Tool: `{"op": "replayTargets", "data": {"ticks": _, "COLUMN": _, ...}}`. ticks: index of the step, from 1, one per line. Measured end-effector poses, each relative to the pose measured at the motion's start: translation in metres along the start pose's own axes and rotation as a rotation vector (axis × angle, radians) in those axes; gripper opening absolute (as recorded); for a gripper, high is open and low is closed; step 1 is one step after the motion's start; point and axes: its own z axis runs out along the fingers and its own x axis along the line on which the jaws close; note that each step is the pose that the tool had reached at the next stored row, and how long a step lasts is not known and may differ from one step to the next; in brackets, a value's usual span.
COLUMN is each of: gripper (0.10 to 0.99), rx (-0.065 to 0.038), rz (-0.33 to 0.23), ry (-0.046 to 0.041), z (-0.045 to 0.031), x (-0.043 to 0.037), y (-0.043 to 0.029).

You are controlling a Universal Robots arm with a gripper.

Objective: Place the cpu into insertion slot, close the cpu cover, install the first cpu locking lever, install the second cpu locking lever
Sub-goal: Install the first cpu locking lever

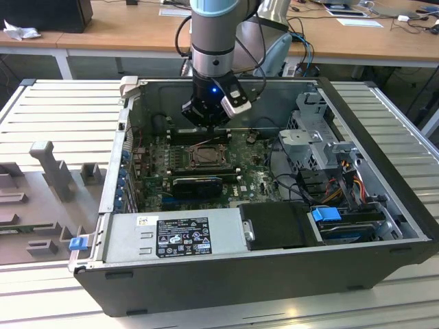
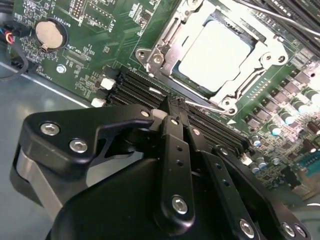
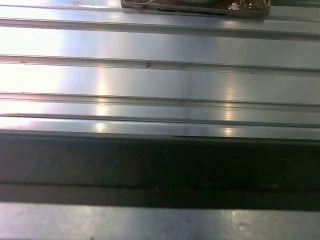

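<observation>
Gripper (image 2: 172, 112) looks pressed together w/ nothing pinched, going by the second wrist view: the two black fingers (image 2: 174, 150) run up side by side to a narrow tip, no gap I can make out. The tip sits right by the end of a thin wire locking lever (image 2: 205, 106), touching or just off it, can't tell which. Past that lever are the black memory slots (image 2: 145, 90), then the insertion slot (image 2: 220, 55) w/ the cpu (image 2: 215, 52) already seated in it, pale silver top showing through the cut-out of the cpu cover (image 2: 175, 47), which looks folded down flat around it. So imo chip and cover are done and it's at the lever stage. Handling-wise: the lever is stiff springy wire, thin and slick, prob wants a push or hook near its free end, not a pinch mid-span. The cpu itself is light, rigid, fragile underneath, edges only. The cover is thin sheet metal, bends if forced. In the exterior view the gripper (image 1: 206, 118) hangs inside the open pc case (image 1: 384, 226), over the green motherboard (image 1: 254, 181), just behind the insertion slot (image 1: 206, 156).
</observation>
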Motion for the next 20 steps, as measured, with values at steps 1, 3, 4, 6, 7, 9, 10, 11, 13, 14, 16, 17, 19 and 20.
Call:
{"op": "replayTargets", "data": {"ticks": 1, "gripper": 0.106, "rx": 0.0, "rz": 0.0, "ry": 0.0, "z": 0.0006, "x": -0.0004, "y": 0.0}}
{"op": "replayTargets", "data": {"ticks": 3, "gripper": 0.106, "rx": 0.0, "rz": 0.0, "ry": 0.0, "z": 0.0054, "x": -0.0014, "y": -0.0001}}
{"op": "replayTargets", "data": {"ticks": 4, "gripper": 0.106, "rx": 0.0, "rz": 0.0, "ry": 0.0001, "z": 0.0065, "x": -0.0017, "y": -0.0002}}
{"op": "replayTargets", "data": {"ticks": 6, "gripper": 0.106, "rx": 0.0, "rz": 0.0, "ry": 0.0002, "z": 0.0092, "x": -0.0022, "y": -0.0003}}
{"op": "replayTargets", "data": {"ticks": 7, "gripper": 0.106, "rx": 0.0, "rz": 0.0, "ry": 0.0001, "z": 0.0103, "x": -0.0024, "y": -0.0003}}
{"op": "replayTargets", "data": {"ticks": 9, "gripper": 0.106, "rx": 0.001, "rz": 0.0, "ry": 0.0002, "z": 0.0126, "x": -0.0026, "y": -0.0005}}
{"op": "replayTargets", "data": {"ticks": 10, "gripper": 0.106, "rx": 0.002, "rz": 0.0, "ry": 0.0001, "z": 0.0133, "x": -0.0027, "y": -0.0005}}
{"op": "replayTargets", "data": {"ticks": 11, "gripper": 0.106, "rx": 0.002, "rz": 0.0, "ry": 0.0002, "z": 0.0139, "x": -0.0028, "y": -0.0005}}
{"op": "replayTargets", "data": {"ticks": 13, "gripper": 0.106, "rx": 0.004, "rz": 0.0, "ry": 0.0004, "z": 0.0147, "x": -0.003, "y": -0.0006}}
{"op": "replayTargets", "data": {"ticks": 14, "gripper": 0.106, "rx": 0.006, "rz": -0.001, "ry": 0.0005, "z": 0.0148, "x": -0.003, "y": -0.0006}}
{"op": "replayTargets", "data": {"ticks": 16, "gripper": 0.106, "rx": 0.011, "rz": -0.001, "ry": 0.0005, "z": 0.0151, "x": -0.003, "y": -0.0007}}
{"op": "replayTargets", "data": {"ticks": 17, "gripper": 0.106, "rx": 0.014, "rz": -0.001, "ry": 0.0006, "z": 0.0152, "x": -0.0031, "y": -0.0006}}
{"op": "replayTargets", "data": {"ticks": 19, "gripper": 0.106, "rx": 0.019, "rz": -0.001, "ry": 0.0008, "z": 0.0152, "x": -0.0031, "y": -0.0007}}
{"op": "replayTargets", "data": {"ticks": 20, "gripper": 0.106, "rx": 0.02, "rz": -0.001, "ry": 0.0009, "z": 0.0151, "x": -0.0031, "y": -0.0007}}
